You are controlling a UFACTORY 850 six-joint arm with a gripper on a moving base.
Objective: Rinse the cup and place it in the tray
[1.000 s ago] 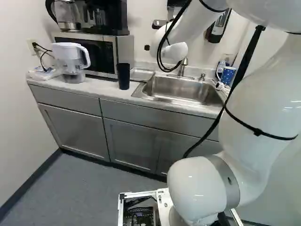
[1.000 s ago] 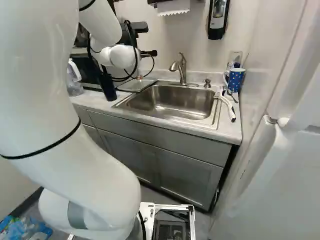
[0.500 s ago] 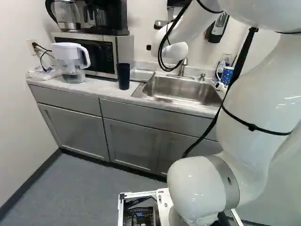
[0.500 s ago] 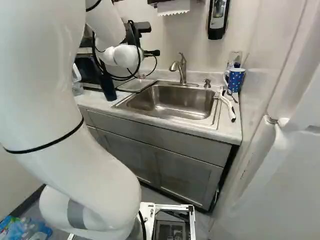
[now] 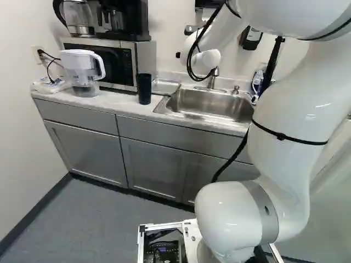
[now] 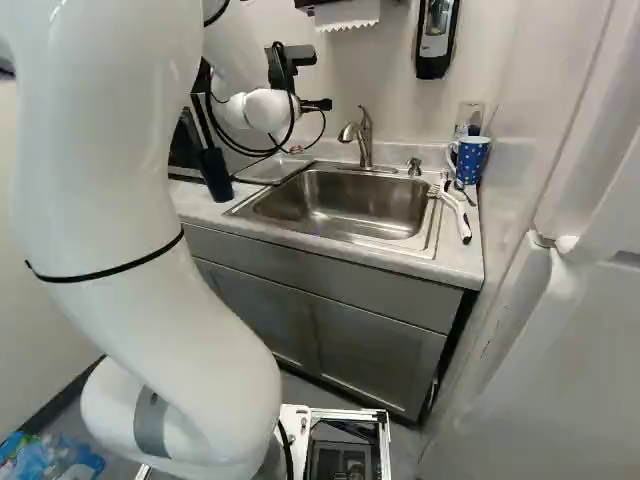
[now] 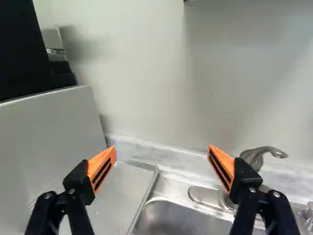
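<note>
The gripper (image 7: 162, 147) gapes wide; I'd worry a low sideways swing could topple that dark cup (image 5: 144, 89), upper middle of the left base view.

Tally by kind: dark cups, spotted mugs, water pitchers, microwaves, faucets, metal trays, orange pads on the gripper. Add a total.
Dark cup: 1
Spotted mug: 1
Water pitcher: 1
Microwave: 1
Faucet: 1
Metal tray: 1
Orange pads on the gripper: 2
Total: 8
</note>
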